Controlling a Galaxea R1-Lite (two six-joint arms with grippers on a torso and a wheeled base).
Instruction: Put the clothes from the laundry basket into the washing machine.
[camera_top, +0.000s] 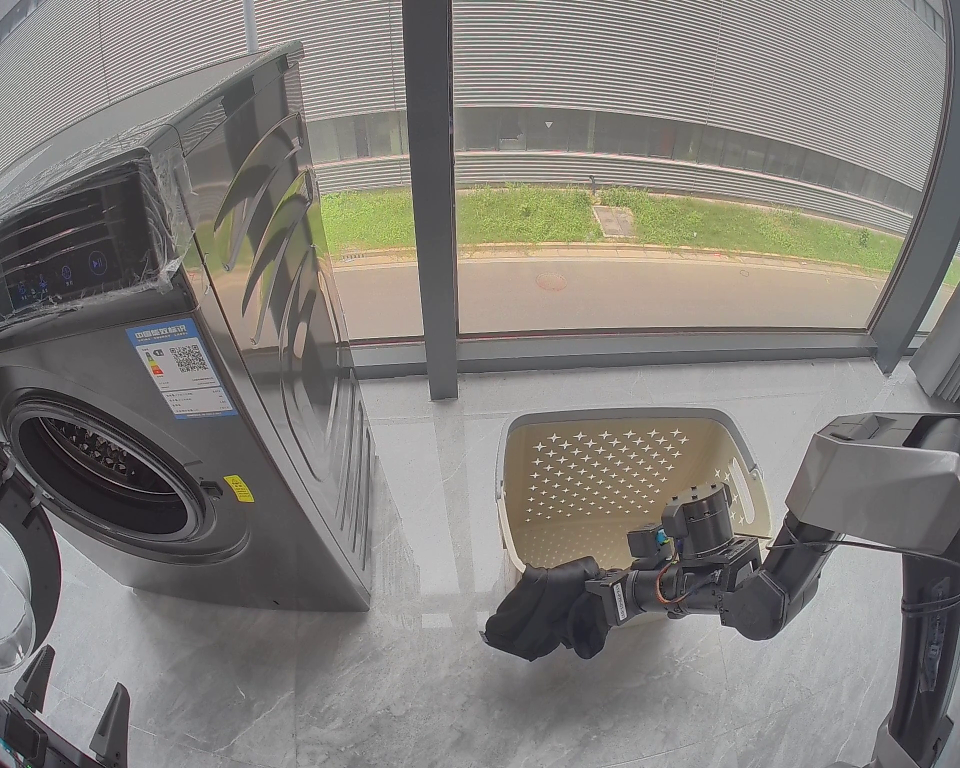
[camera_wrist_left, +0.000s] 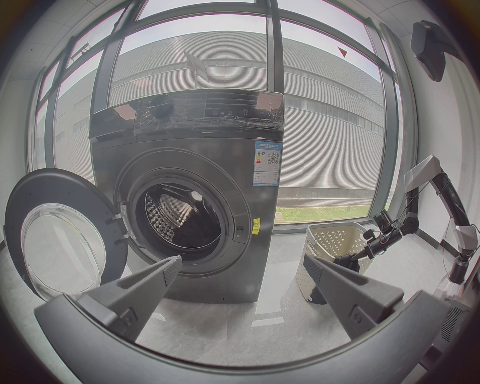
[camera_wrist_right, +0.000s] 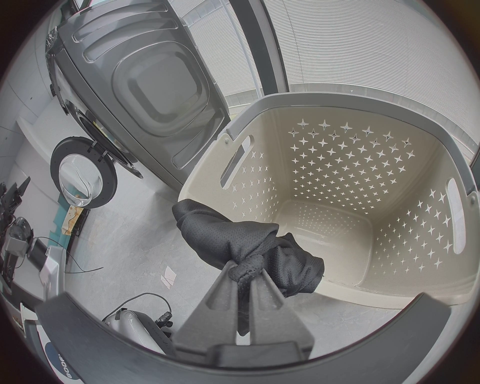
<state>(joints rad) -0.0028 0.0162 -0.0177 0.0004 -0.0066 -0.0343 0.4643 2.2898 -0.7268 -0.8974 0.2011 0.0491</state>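
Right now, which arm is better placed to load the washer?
The left. The right tool is shut on the black cloth by the laundry basket; the left tool hangs open and empty.

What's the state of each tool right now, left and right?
Left tool: open, holding nothing.
Right tool: closed on the black cloth.

A grey window post (camera_top: 430, 200) rises from the marble floor (camera_top: 400, 680), with a grass strip (camera_top: 520, 215) and a road (camera_top: 620, 292) outside.
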